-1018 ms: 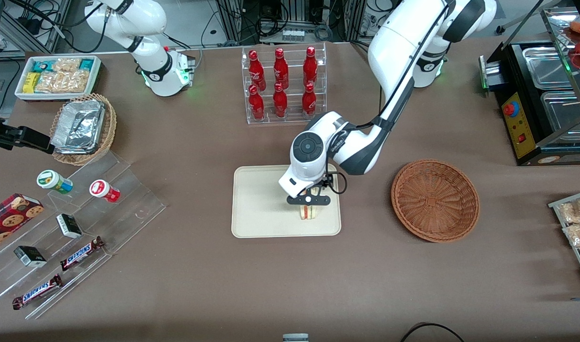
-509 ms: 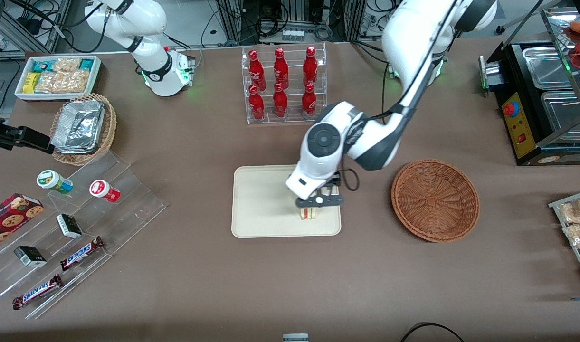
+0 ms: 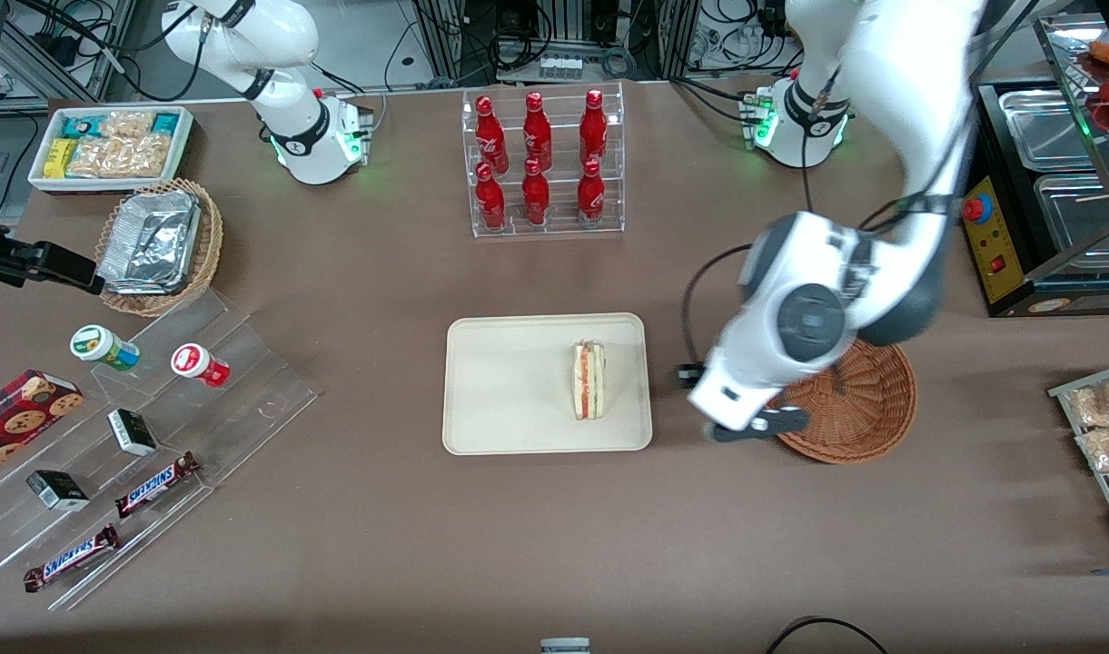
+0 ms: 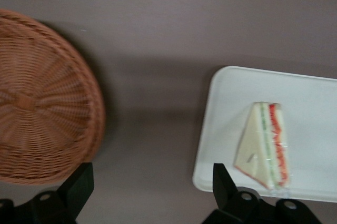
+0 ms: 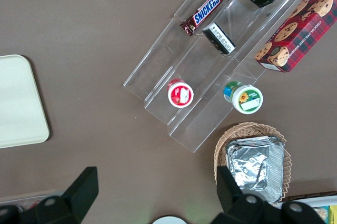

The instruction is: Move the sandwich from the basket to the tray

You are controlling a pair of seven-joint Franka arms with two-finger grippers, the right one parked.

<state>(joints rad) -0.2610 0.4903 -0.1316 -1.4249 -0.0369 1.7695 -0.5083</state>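
Note:
The sandwich [image 3: 589,380] [image 4: 266,148], a pale wedge with red and green filling, stands on edge on the cream tray [image 3: 509,381] [image 4: 226,129], near the tray edge that faces the basket. The reddish-brown wicker basket [image 3: 867,400] [image 4: 42,98] stands beside the tray toward the working arm's end and holds nothing that I can see. My gripper [image 3: 749,427] [image 4: 151,192] hangs open over the bare table between tray and basket, at the basket's rim. Nothing is between its fingers [image 4: 79,187]. The arm covers part of the basket in the front view.
An acrylic rack of red bottles [image 3: 543,159] stands farther from the front camera than the tray. Toward the parked arm's end are a stepped acrylic shelf with snacks [image 3: 145,427] and a tan basket of foil trays [image 3: 159,245]. A black appliance [image 3: 1035,182] stands at the working arm's end.
The gripper has risen and swung off the tray toward the basket. The sandwich stays on the tray, now fully uncovered.

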